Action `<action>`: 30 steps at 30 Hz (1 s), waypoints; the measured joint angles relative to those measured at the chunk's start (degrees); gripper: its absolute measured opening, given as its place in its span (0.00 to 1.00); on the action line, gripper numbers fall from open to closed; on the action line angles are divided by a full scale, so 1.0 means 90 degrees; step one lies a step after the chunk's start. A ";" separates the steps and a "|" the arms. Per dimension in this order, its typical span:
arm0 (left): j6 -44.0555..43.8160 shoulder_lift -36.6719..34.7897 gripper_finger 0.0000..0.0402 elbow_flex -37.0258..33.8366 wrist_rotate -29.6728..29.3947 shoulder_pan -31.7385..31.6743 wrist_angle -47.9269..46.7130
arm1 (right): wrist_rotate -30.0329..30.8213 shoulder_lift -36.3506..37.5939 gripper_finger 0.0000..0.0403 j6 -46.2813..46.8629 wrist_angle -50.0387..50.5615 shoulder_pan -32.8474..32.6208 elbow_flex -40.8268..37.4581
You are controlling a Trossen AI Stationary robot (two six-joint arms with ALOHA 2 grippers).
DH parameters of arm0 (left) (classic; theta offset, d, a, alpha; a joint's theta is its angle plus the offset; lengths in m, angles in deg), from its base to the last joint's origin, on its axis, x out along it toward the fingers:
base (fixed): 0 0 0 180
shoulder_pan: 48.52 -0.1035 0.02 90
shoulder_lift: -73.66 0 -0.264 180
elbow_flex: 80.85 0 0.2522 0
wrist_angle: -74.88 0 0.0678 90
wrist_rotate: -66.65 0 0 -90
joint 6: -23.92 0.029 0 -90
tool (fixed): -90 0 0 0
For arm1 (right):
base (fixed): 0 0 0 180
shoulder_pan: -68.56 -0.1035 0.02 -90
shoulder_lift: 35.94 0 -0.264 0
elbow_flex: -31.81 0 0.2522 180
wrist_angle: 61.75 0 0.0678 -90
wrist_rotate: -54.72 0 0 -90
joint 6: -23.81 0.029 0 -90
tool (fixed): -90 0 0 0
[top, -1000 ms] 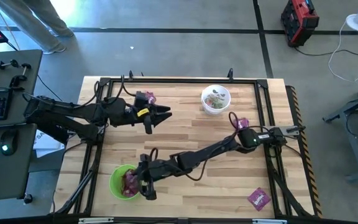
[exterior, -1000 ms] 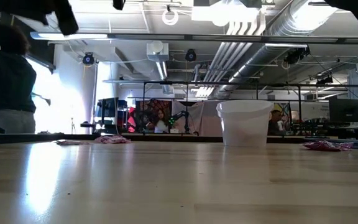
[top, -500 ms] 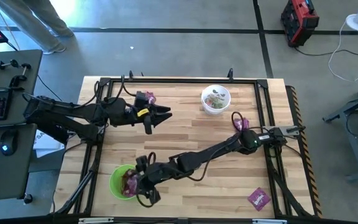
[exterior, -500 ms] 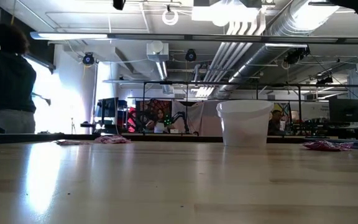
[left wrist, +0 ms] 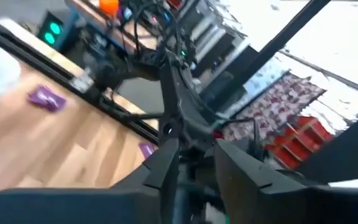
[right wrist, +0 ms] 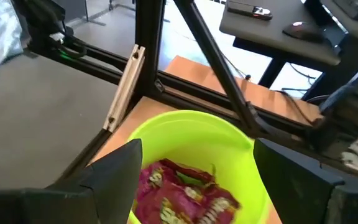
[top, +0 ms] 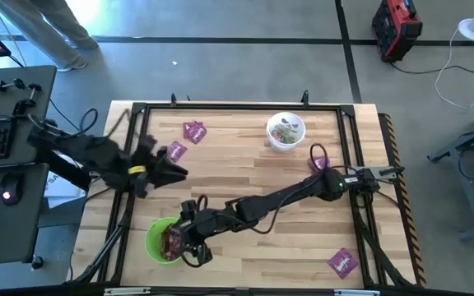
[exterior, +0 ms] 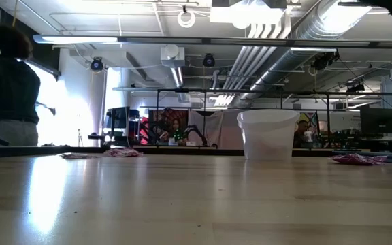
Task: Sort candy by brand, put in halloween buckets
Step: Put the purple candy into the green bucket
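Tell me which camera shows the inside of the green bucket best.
The right wrist view: it looks down into the green bucket at the purple packets inside. The high view shows it small, beside the right pincer. The low view catches only an edge; the left wrist view misses it.

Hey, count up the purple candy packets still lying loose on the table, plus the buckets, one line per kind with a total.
Purple packets loose on the table: 4 ()
Green bucket: 1
White bucket: 1
Total: 6
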 joint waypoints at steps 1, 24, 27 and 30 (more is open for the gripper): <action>0.0104 -0.0080 0.21 0.0000 -0.0323 0.0206 -0.0060 | 0.0001 0.0074 0.75 -0.0066 0.0093 0.0020 0.0000; 0.1081 0.0039 0.00 -0.0217 -0.0683 0.0394 -0.1094 | -0.1404 0.1479 0.30 -0.0192 0.5626 0.1218 -0.0946; 0.1030 0.0160 0.00 -0.0401 -0.0307 -0.0006 -0.1127 | -0.1601 0.2261 0.23 -0.0025 0.5315 0.1419 -0.2325; 0.1066 0.0325 0.00 -0.0537 0.0023 -0.0498 -0.1108 | -0.1584 0.3452 0.20 0.0563 0.4393 0.1596 -0.4031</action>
